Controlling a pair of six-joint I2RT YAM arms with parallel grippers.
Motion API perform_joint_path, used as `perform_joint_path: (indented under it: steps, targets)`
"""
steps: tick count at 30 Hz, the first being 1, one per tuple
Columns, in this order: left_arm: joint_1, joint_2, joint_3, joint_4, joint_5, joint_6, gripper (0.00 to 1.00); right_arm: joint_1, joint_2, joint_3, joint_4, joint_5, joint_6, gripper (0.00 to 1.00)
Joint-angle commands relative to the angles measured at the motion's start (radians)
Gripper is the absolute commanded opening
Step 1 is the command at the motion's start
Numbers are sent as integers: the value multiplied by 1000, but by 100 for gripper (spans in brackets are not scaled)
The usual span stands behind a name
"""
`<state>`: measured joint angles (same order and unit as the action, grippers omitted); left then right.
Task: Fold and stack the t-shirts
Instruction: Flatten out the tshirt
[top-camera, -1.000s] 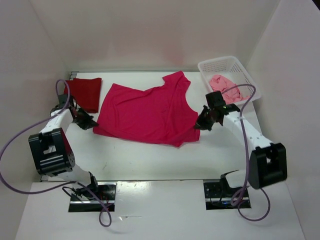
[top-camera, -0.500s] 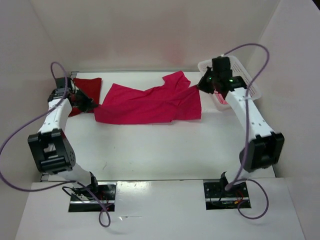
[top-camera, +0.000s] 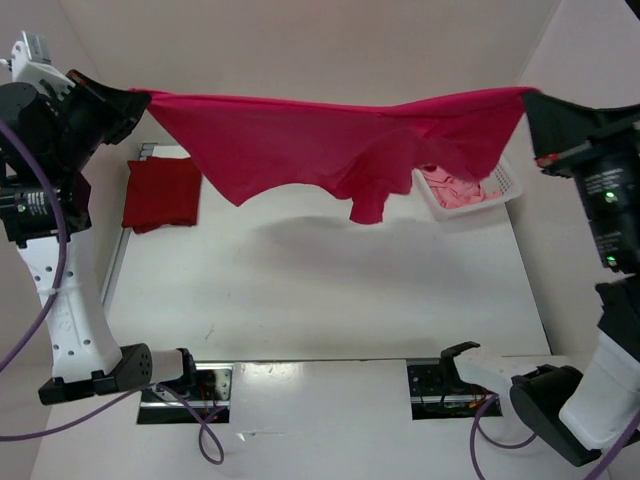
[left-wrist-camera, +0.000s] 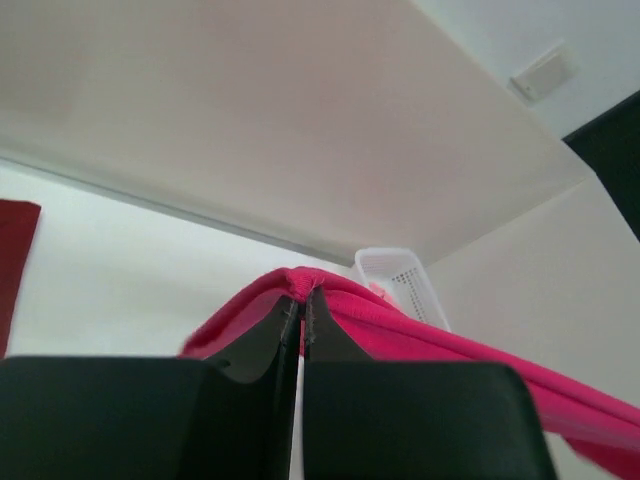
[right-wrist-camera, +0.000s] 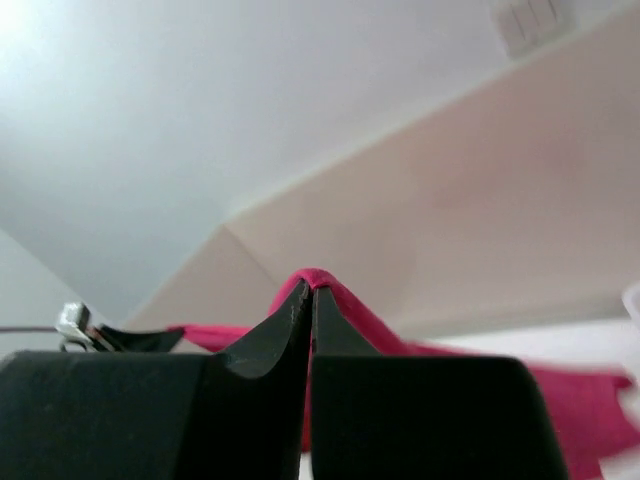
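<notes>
High across the top of the overhead view, I hold the magenta-pink t-shirt stretched in the air between my two grippers. My left gripper, at the upper left of the frame, is pinched tight on one end of its upper edge, and my right gripper, at the upper right, is pinched tight on the other end. Both wrist views show the jaws closed to a slit with a fold of pink cloth nipped at the tips. The top edge runs taut, while the body and a sleeve droop below it, clear of the table. At the left of the frame the dark red t-shirt lies folded on the table. At the right the pale pink t-shirt sits bunched in the white basket, partly hidden behind the hanging cloth. I judge this to be the spreading step for the second shirt, with one folded and one waiting. Next I should lower both grippers together and lay the cloth flat in the middle of the table, without slack or twist, before I let go and begin the folds.
</notes>
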<state>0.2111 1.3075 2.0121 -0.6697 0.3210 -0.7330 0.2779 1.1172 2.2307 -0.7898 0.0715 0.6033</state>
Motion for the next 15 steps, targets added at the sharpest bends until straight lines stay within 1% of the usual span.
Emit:
perform_joint_path:
  steps: [1, 2, 3, 4, 5, 6, 8, 9, 12, 14, 15]
  targets:
    - [-1, 6, 60, -70, -68, 21, 0, 53, 81, 142, -54, 138, -43, 0]
    - [-1, 18, 69, -70, -77, 21, 0, 101, 96, 173, -54, 167, -78, 0]
    - [-1, 27, 80, -70, -94, 21, 0, 121, 133, 219, -54, 232, -94, 0]
    - [-1, 38, 98, -85, -108, 32, 0, 148, 153, 219, -39, 290, -112, 0]
    - [-1, 61, 132, -85, -118, 32, 0, 196, 177, 234, -39, 342, -164, 0]
    - [-1, 73, 145, -85, -132, 32, 0, 196, 234, 245, -29, 382, -186, 0]
    - [-1, 122, 154, -85, -141, 44, 0, 196, 277, 227, 21, 392, -247, 0]
    - [-1, 136, 165, -85, -142, 44, 0, 196, 329, 213, 32, 401, -266, 0]
    - [-1, 164, 107, -45, -167, 53, 0, 196, 415, 179, 58, 413, -324, 0]
    - [-1, 217, 57, -24, -180, 53, 0, 175, 487, 156, 69, 349, -333, 0]
    - [-1, 234, 44, -24, -203, 53, 0, 115, 510, 143, 80, 291, -314, 0]
